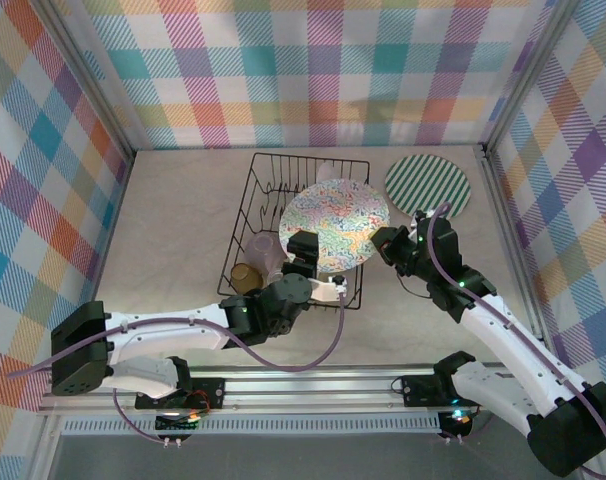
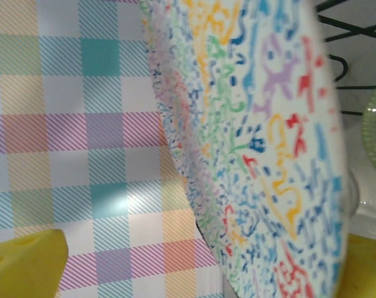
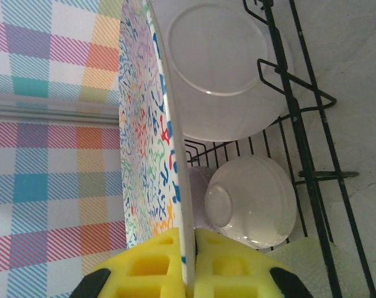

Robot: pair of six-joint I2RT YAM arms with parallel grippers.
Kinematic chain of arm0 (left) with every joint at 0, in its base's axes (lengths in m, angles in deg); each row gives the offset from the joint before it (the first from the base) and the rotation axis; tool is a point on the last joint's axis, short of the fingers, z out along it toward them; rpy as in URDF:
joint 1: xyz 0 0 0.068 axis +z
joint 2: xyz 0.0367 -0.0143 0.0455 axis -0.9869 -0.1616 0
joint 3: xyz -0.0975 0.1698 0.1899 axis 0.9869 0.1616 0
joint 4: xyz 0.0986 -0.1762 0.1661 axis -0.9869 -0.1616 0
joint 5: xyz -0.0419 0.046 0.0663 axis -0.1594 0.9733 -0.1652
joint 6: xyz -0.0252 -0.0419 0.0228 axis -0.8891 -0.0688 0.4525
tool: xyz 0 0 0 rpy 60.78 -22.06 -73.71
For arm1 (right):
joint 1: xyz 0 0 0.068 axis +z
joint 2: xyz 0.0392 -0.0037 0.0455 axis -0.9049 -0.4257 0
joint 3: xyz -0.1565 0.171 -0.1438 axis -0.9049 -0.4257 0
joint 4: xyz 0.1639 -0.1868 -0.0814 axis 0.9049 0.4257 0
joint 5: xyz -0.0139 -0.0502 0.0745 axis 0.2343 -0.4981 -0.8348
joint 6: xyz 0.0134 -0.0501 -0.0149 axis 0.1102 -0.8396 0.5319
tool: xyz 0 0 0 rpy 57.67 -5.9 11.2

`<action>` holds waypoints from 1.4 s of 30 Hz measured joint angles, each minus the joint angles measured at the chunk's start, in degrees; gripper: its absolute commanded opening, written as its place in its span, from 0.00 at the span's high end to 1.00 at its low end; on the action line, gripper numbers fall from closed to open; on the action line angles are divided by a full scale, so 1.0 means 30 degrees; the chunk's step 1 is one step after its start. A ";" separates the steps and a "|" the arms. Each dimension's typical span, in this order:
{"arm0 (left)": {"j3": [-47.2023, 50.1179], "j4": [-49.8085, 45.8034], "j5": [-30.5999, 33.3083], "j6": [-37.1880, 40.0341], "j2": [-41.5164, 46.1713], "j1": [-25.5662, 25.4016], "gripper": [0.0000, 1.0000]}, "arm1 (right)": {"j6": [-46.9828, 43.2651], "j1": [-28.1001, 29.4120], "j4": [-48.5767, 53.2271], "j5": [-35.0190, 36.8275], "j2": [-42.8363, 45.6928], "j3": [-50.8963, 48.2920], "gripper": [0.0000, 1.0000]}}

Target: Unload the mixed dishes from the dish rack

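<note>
The squiggle plate [image 1: 335, 225] is a large round disc: the face is covered with small multicoloured marks, and the back is turned out of view. It is held tilted over the right part of the dish rack [image 1: 293, 157], a black basket of thin wire with upright dividers. Whether the plate touches the wire cannot be told. Its right rim is pinched by the right pincer [image 3: 189, 264], whose two blocky yellow pads, moulded with square hollows, are pressed onto the thin edge.

The left pincer [image 1: 305, 255] is placed at the lower left rim of the same plate with its jaws spread. In the left wrist view its yellow pads [image 2: 26, 264] are seen far apart at the bottom corners, with the plate passing between them.

Inside the rack a cream bowl [image 3: 250, 202], smooth and shiny, is laid on its side at the plate's back. A clear cup [image 1: 263, 248] and an amber cup [image 1: 246, 277] are kept at the near left corner. A green-striped plate [image 1: 428, 185] is laid flat on the pale worktop [image 1: 183, 230], just beside the rack's far right corner.
</note>
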 measured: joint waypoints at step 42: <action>-0.2973 -1.0601 -2.1303 -3.0112 0.5974 1.4171 0.00 | -0.0678 -1.4069 -0.8633 -0.2018 -1.2145 0.3585 1.00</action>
